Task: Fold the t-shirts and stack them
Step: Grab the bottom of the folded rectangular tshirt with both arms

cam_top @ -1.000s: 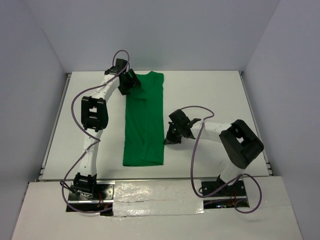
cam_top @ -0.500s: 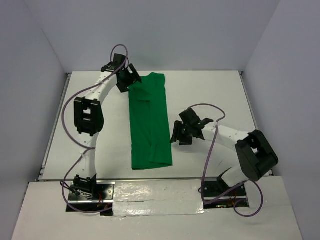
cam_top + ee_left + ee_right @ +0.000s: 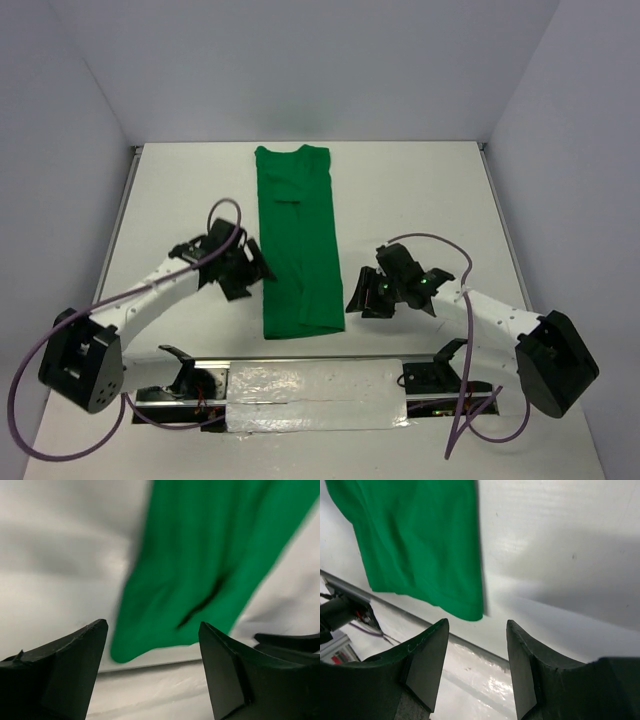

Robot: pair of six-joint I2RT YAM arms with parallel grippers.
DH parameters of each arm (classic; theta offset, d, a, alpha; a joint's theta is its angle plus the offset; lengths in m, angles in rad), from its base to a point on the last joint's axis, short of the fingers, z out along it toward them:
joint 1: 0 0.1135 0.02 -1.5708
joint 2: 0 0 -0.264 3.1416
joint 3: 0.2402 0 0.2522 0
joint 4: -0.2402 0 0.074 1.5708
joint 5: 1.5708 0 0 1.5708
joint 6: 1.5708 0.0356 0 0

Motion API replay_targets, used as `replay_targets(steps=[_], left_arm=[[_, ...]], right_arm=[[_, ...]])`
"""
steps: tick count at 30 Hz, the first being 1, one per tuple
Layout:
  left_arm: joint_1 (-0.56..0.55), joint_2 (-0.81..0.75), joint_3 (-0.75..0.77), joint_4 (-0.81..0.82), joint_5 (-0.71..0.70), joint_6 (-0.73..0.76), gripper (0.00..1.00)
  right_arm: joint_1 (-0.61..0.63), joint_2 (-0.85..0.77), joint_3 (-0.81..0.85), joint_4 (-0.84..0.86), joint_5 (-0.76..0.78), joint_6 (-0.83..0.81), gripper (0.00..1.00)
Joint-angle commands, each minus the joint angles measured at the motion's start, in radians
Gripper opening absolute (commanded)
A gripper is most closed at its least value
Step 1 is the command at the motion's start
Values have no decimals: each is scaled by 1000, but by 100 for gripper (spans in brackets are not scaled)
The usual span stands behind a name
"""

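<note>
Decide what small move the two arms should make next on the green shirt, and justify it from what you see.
Probably lower both to the near corners and pinch them. The t-shirt lies flat as a long lengthwise strip; the left end effector and right end effector sit open either side of its near end, holding nothing, so the crosswise fold seems next.

lighting: bright, even | shadows: soft | left wrist: t-shirt blurred | right wrist: sharp

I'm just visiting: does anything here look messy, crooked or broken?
Nothing stands out. The green t-shirt lies flat in a long folded strip, with the left gripper and right gripper open beside its near end.
</note>
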Motion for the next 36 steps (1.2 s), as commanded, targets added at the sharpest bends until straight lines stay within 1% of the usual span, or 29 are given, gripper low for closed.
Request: replay_targets(steps=[1,2,5,10,12,13,15,20,22,26,28,32,33,35,36], left_arm=[[-54,-142,-159,53,83,-150,86],[-71,-209,-217,56,79,-191,85],[-107,-292,-304,61,76,-247,83],[-152,-323,-418,106,93,-310,75],[-169,-315,-435,122,87,-331,73],[-180,-309,-446,125,83,-339,70],[-190,-289,-454,130,82,-348,68],[-209,-266,-474,128,77,-370,55],[-212,-265,-477,117,76,-376,49],[-212,-269,-480,101,71,-379,41],[-212,-268,-477,97,70,-379,35],[-218,-254,-472,97,71,-379,18],[-221,-249,-466,99,71,-377,9],[-224,-233,-457,91,71,-373,0],[-227,-228,-449,88,74,-371,0]], right_arm=[[24,-35,-48,61,-33,66,57],[36,-31,-59,73,-41,74,57],[57,-5,-77,121,-45,98,57],[73,63,-81,173,-27,121,57],[73,83,-85,208,-39,129,57],[74,109,-90,217,-45,137,57],[74,132,-91,242,-58,140,56],[76,158,-91,259,-71,137,54],[76,170,-84,253,-67,128,52],[78,184,-82,267,-76,125,46],[79,187,-81,268,-78,123,41],[96,193,-64,254,-73,115,40],[97,195,-62,253,-70,115,39],[101,192,-64,245,-67,118,34],[102,183,-64,242,-61,118,25]])
